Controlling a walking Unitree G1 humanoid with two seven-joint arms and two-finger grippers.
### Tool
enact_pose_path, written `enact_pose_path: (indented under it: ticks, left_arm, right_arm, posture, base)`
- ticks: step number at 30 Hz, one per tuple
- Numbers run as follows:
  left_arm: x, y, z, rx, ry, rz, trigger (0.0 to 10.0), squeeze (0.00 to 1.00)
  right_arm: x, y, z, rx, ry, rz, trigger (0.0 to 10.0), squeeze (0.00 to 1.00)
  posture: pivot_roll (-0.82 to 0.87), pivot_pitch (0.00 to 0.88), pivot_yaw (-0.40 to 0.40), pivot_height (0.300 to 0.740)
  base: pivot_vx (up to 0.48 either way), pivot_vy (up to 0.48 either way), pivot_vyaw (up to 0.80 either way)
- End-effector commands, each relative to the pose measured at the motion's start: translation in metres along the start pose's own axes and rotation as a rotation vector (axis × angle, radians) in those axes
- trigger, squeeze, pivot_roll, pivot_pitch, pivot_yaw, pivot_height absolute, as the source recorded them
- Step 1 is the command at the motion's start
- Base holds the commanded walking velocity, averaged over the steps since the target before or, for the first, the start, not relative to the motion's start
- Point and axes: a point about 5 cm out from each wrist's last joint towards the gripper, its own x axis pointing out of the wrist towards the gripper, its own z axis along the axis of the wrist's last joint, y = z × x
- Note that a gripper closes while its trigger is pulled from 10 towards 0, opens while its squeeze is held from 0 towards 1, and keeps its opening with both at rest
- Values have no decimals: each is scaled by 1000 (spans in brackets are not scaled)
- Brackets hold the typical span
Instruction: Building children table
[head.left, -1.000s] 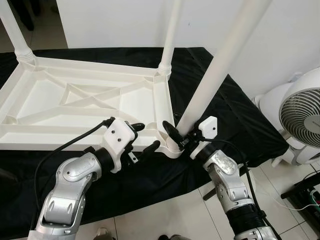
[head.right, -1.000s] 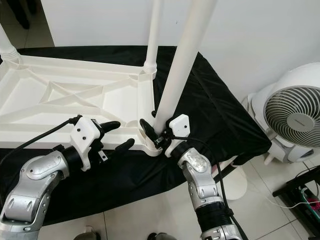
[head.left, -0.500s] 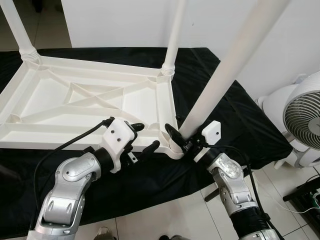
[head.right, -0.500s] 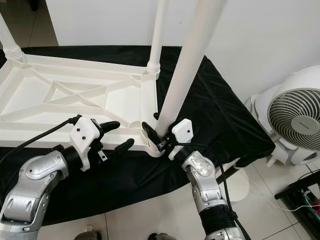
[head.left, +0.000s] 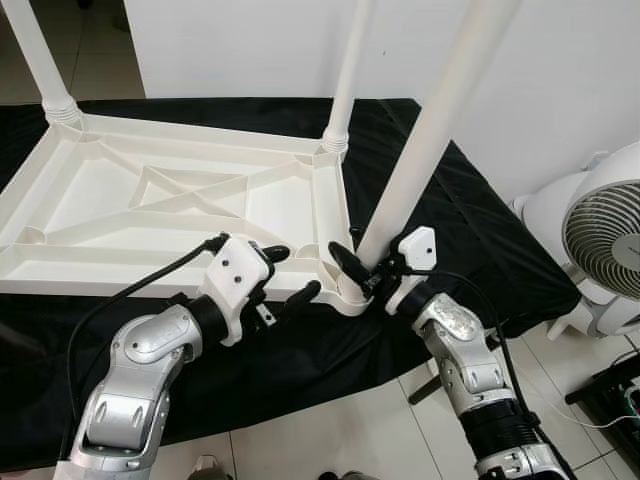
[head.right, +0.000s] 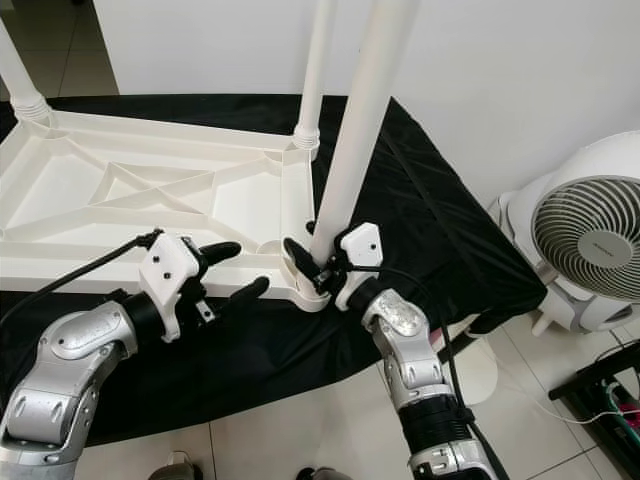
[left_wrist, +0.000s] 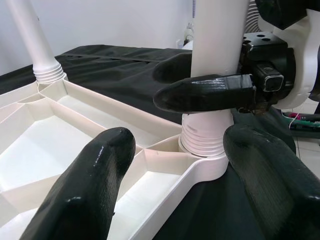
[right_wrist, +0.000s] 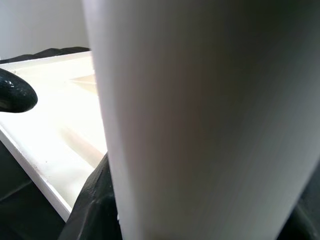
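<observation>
The right pincer (head.left: 352, 272) is clamping the white leg (head.left: 420, 160) just above the near corner socket of the upturned tabletop (head.left: 180, 200), tilting it straighter than a second ago (probably threading in). The left pincer (head.left: 290, 272) is hovering agape alongside, empty.

Bright even indoor light, soft shadows; head views sharp, right wrist view blurred, overexposed close-up.

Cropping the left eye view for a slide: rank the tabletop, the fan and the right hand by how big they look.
1. tabletop, largest.
2. fan, cut by the picture's edge.
3. right hand, clamped on the nearest leg, smallest.
</observation>
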Motion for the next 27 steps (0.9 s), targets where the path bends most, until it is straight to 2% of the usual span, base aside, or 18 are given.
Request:
enact_pose_path:
  ticks: [1, 7, 9, 22, 24, 25, 27]
  left_arm:
    - [0, 2, 3, 8, -6, 75, 10000, 0]
    - [-1, 2, 4, 12, -4, 79, 10000, 0]
    - [-2, 3, 4, 15, -4, 79, 10000, 0]
    - [-4, 3, 5, 20, -2, 74, 10000, 0]
    - [-4, 3, 5, 22, -1, 74, 10000, 0]
    - [-4, 4, 5, 22, 0, 75, 10000, 0]
    - [-4, 4, 6, 22, 1, 75, 10000, 0]
  right_arm:
    - [-13, -4, -29, 52, 167, -30, 10000, 0]
    - [-13, -9, -31, 118, 184, -63, 10000, 0]
    - [-13, -13, -32, 179, 175, -100, 10000, 0]
    - [-26, -20, -29, 262, 74, -207, 10000, 0]
    - [-28, -20, -28, 264, 52, -226, 10000, 0]
    - [-33, -15, -28, 184, 36, -222, 10000, 0]
    - [-34, -13, -28, 155, 31, -216, 10000, 0]
  posture:
    - [128, 94, -108, 740]
    - [129, 89, -108, 740]
    - [131, 87, -108, 740]
    - [127, 90, -104, 740]
    - [127, 92, -102, 740]
    - [126, 97, -98, 740]
    - [126, 99, -98, 740]
  base:
    - [0, 0, 0]
    - [0, 0, 0]
    - [0, 0, 0]
    - [0, 0, 0]
    - [0, 0, 0]
    - [0, 0, 0]
    - [0, 0, 0]
